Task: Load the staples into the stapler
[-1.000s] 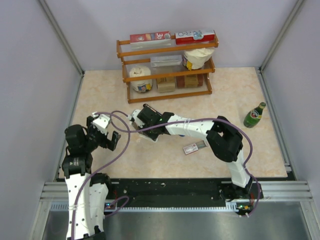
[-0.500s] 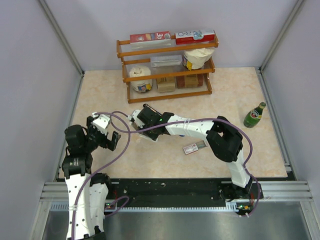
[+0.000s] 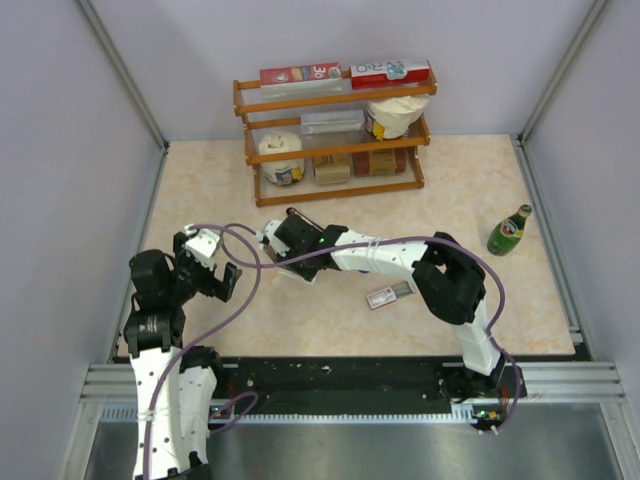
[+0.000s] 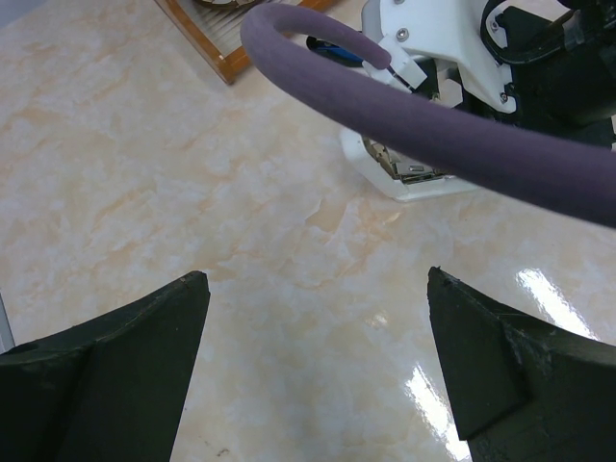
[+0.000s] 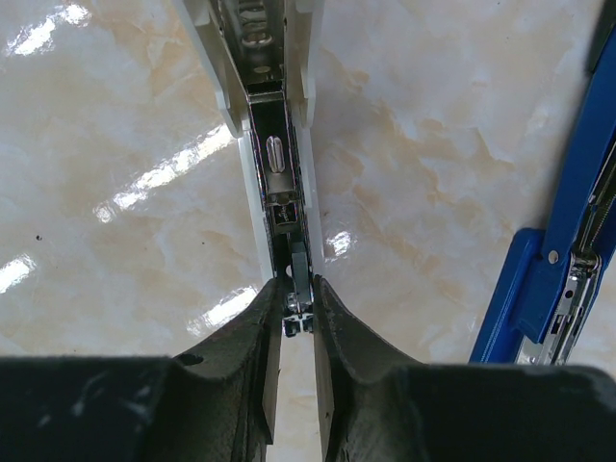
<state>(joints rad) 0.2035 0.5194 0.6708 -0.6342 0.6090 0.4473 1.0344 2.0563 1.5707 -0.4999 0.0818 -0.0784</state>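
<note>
**Stapler loading: right end effector down on the open white stapler, left one idle**

The left arm (image 3: 150, 310) is folded up close to its base at the near left of the worktop (image 3: 450, 190). Its wrist is tipped forward and down. The left end effector (image 4: 316, 281) is held wide open above bare marble with nothing between the fingers. A purple cable (image 4: 433, 135) is looped across its view.

A bit further in, the staples' little red-and-white box (image 3: 388, 294) is lying flat on the worktop. It sits just left of the right arm's elbow and is touched by neither end effector.

The right arm (image 3: 450, 285) is bent hard at that elbow and stretched out leftward across the middle. The right end effector (image 5: 294, 303) is pointed down at the white stapler (image 5: 272, 159), which is lying opened up. The fingers are squeezed to a narrow gap around the near end of its metal channel. Whether a staple strip is pinched in there can't be made out.

A blue stapler (image 5: 534, 294) is seen just to the right of it, also opened.

Further back, a green bottle (image 3: 509, 231) is stood upright at the right edge, and a wooden rack (image 3: 330, 151) of boxes and tubs is parked against the far wall.
</note>
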